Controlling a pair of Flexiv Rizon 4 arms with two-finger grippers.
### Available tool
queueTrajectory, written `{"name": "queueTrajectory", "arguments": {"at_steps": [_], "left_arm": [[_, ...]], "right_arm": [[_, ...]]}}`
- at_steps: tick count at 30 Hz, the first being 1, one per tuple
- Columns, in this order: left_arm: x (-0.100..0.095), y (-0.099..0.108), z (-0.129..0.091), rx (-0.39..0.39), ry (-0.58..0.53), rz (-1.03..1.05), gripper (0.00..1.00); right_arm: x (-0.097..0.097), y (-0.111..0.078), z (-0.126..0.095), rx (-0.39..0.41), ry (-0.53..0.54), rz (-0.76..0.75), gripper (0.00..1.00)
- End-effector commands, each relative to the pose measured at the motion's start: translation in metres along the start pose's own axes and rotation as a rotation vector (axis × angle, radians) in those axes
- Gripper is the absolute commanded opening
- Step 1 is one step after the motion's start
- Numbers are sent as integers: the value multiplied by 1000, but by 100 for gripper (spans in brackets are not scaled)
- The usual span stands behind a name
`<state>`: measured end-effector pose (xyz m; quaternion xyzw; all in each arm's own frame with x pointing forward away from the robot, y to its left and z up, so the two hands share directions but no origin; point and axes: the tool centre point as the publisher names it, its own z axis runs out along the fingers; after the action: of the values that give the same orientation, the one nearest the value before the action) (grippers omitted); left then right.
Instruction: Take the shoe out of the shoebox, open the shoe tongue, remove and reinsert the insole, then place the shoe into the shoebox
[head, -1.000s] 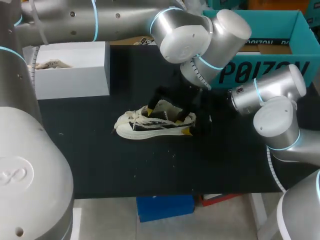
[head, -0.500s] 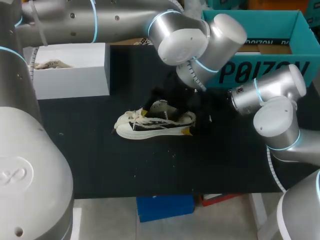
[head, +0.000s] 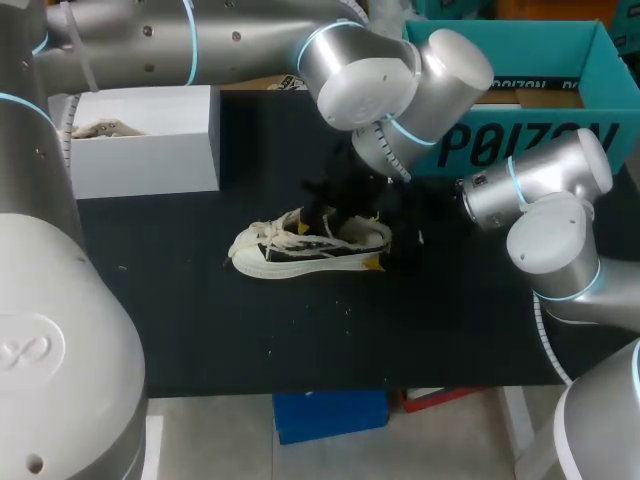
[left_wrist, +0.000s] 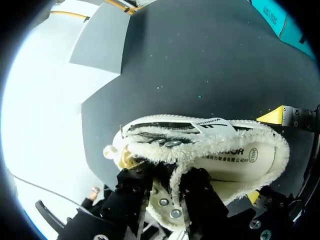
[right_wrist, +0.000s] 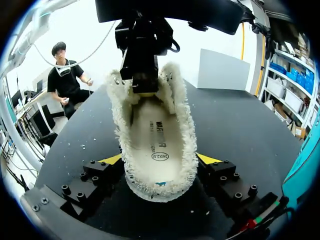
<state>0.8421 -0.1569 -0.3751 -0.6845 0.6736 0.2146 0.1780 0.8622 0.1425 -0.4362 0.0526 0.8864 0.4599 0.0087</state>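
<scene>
Presently, a white shoebox (head: 150, 150) is noted at ten o'clock on the dark table (head: 200, 330), open at the top. Toward the centre the shoe (head: 300, 255) is found standing on its sole outside that box, toe to nine o'clock and heel to three o'clock. The left gripper (head: 325, 213) is positioned at twelve o'clock of the shoe, over its opening, with its fingers drawn close and clamped on the fleecy tongue (left_wrist: 175, 172). The insole (right_wrist: 157, 145) is seen lying inside the shoe. At three o'clock of the shoe the right gripper (right_wrist: 160, 159) is clamped on the heel, one yellow tip pressed to each side. A teal box (head: 560, 60) is recorded at two o'clock.
</scene>
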Motion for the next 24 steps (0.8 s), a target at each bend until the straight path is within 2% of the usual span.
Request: {"name": "queueTrajectory", "arguments": {"at_steps": [1,11,17,24], "left_arm": [[-2,0,-2,5,1,2,0],[-9,-2,-19,43,15,-8,0],[-19,-2,-33,84,27,-23,0],[-32,4,-40,116,38,-42,0]], "right_arm": [[-1,0,3,3,-2,2,0],[-1,0,3,3,-2,2,0],[-1,0,3,3,-2,2,0],[-1,0,3,3,-2,2,0]]}}
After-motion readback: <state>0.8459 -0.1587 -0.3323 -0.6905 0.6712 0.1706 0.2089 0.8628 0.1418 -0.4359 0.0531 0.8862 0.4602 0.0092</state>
